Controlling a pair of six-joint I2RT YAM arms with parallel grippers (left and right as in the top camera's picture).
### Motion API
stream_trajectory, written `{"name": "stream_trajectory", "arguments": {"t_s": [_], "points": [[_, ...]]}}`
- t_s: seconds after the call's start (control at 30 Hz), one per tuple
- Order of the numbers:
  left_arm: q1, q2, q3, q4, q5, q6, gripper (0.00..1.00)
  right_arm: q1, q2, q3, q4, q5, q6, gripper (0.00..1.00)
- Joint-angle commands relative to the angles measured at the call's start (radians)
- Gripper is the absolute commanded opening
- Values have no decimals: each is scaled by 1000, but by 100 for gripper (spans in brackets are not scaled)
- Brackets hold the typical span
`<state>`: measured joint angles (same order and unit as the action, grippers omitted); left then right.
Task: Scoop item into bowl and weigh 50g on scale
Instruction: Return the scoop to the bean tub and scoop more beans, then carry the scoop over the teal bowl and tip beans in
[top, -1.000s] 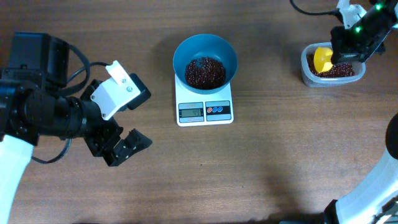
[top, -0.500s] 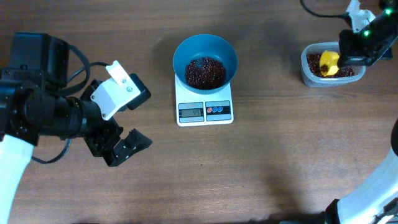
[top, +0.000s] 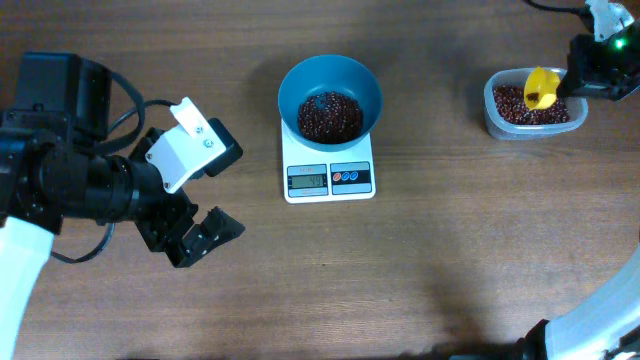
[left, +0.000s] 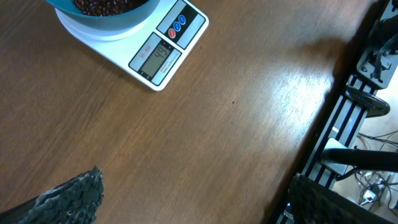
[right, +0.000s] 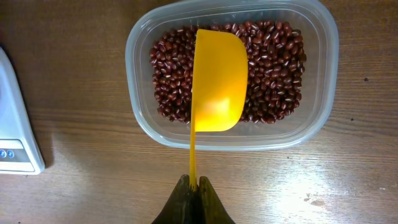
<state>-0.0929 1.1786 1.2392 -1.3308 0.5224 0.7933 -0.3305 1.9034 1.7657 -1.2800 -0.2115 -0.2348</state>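
Observation:
The teal-blue bowl (top: 330, 92) stands on the white scale (top: 329, 178) at mid-table and holds a heap of dark reddish-brown beans (top: 331, 116). The scale's display and buttons also show in the left wrist view (left: 163, 51). My right gripper (top: 590, 72) (right: 193, 184) is shut on the handle of a yellow scoop (right: 217, 79), held with a few beans in it above the clear tub (right: 140, 43) of beans (right: 277, 68). The scoop (top: 541, 87) hangs over the tub's right half. My left gripper (top: 200, 235) is open and empty, left of the scale, above the table.
The clear rounded tub (top: 492, 105) sits at the far right back. A dark frame with cables (left: 354, 118) lies beyond the table's edge in the left wrist view. Bare wood lies in front of the scale.
My right gripper has moved right and lifted the yellow scoop out of the tub's beans; it now hangs above them with a few beans in it. The left arm has not moved.

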Motion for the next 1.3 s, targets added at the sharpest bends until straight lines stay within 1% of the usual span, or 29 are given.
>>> {"name": "stream_trajectory", "arguments": {"t_s": [0.0, 0.03, 0.07, 0.13, 0.17, 0.23, 0.3, 0.4, 0.5, 0.53, 0.6, 0.67, 0.73, 0.8, 0.87, 0.93, 1.0, 1.07, 1.1, 1.13, 1.17, 1.2, 1.23, 1.27], "points": [[2, 0, 9, 2, 3, 16, 99, 8, -39, 23, -8, -50, 7, 4], [2, 0, 9, 2, 3, 16, 99, 15, -40, 22, -6, -30, 6, 4], [2, 0, 9, 2, 3, 16, 99, 17, -34, 16, -2, 37, 6, 4], [2, 0, 9, 2, 3, 16, 99, 23, -49, 26, -41, -5, 6, 4], [2, 0, 9, 2, 3, 16, 99, 23, -47, 21, -25, 83, 7, 4], [2, 0, 9, 2, 3, 16, 99, 23, -53, 21, -26, -1, 7, 4], [2, 0, 9, 2, 3, 16, 99, 21, -53, 21, -27, -41, 2, 4], [2, 0, 9, 2, 3, 16, 99, 13, -53, 21, -46, -141, -35, 4], [2, 0, 9, 2, 3, 16, 99, 11, -54, 26, -51, -330, -50, 4], [2, 0, 9, 1, 3, 16, 98, 19, -55, 40, -51, -397, -49, 4], [2, 0, 9, 2, 3, 16, 99, 61, -55, 80, -43, -466, -49, 4], [2, 0, 9, 2, 3, 16, 99, 143, -55, 119, -10, -469, -49, 4], [2, 0, 9, 2, 3, 16, 99, 284, -55, 141, 72, -451, -49, 4], [2, 0, 9, 2, 3, 16, 99, 385, -54, 141, 96, -402, -49, 4], [2, 0, 9, 2, 3, 16, 99, 479, -54, 141, 115, -400, -46, 4], [2, 0, 9, 2, 3, 16, 99, 558, -49, 141, 123, -174, -50, 4], [2, 0, 9, 2, 3, 16, 99, 600, -55, 158, 135, -177, -49, 4], [2, 0, 9, 2, 3, 16, 99, 613, -50, 155, 132, -114, -50, 4], [2, 0, 9, 2, 3, 16, 99, 613, -56, 165, 136, -171, -50, 4], [2, 0, 9, 2, 3, 16, 99, 613, -57, 168, 131, -163, -50, 4], [2, 0, 9, 2, 3, 16, 99, 612, -50, 162, 116, -100, -50, 4], [2, 0, 9, 2, 3, 16, 99, 620, -57, 184, 117, -181, -50, 4], [2, 0, 9, 2, 3, 16, 99, 635, -57, 192, 116, -165, -50, 4], [2, 0, 9, 2, 3, 16, 99, 654, -49, 165, 100, -45, -83, 4]]}}
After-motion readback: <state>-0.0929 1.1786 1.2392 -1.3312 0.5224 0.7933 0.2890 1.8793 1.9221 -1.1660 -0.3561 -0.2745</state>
